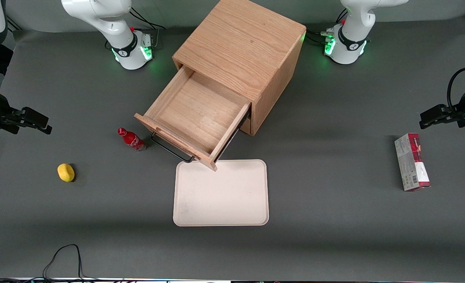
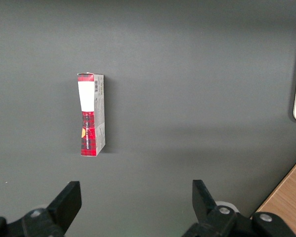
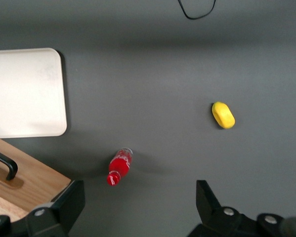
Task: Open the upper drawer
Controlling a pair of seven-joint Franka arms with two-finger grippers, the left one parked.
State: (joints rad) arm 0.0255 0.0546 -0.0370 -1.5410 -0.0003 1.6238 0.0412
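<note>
The upper drawer [image 1: 201, 114] of the oak cabinet [image 1: 240, 47] stands pulled far out, its shallow wooden tray bare. Its black wire handle [image 1: 169, 149] faces the front camera. The right wrist view shows a corner of the drawer front [image 3: 29, 177] and one end of the handle [image 3: 4, 165]. My right gripper [image 1: 43, 124] hovers well clear of the drawer, toward the working arm's end of the table. It is open and holds nothing; its fingers stand wide apart [image 3: 138, 197]. The bottom drawer is hidden under the upper one.
A red bottle [image 1: 131, 139] lies beside the drawer front, also in the right wrist view [image 3: 119, 165]. A yellow lump [image 1: 66, 172] [image 3: 223, 114] lies nearer the camera. A cream tray [image 1: 220, 192] sits in front of the drawer. A red-and-white box [image 1: 412, 161] lies toward the parked arm's end.
</note>
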